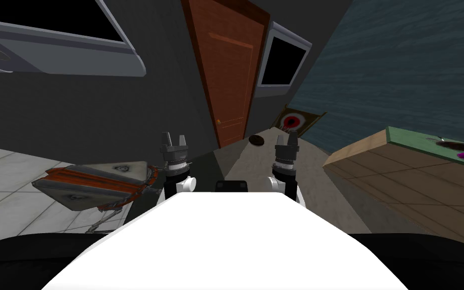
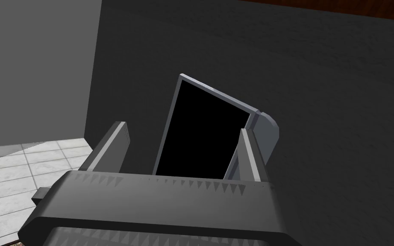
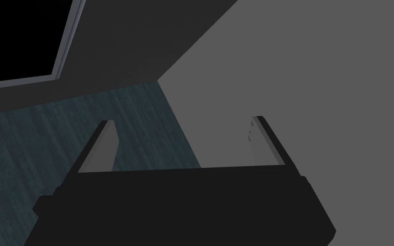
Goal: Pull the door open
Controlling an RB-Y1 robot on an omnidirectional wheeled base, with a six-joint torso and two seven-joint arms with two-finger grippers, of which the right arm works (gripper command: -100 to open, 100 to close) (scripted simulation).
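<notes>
Head view: what's left of the brown door (image 1: 228, 75)?
The left gripper (image 1: 174, 137), lower down, well apart from the door, fingers spread wide and empty.
And right of it?
The right gripper (image 1: 286, 137), likewise wide and empty.

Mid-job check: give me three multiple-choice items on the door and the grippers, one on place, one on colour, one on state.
1. Where is the door?
A. On the dark wall ahead, apart from the left gripper and right gripper
B. Touching the left gripper
C. Between the right gripper's fingers

2. What colour is the door?
A. White
B. Reddish brown
C. Green

3. How are the grippers?
A. Both shut
B. Left open, right shut
C. Both open, holding nothing

Answers: 1 A, the head view shows it well beyond both grippers. 2 B, its panel is reddish brown. 3 C, in each wrist view the fingers stand apart and grip nothing.
</notes>
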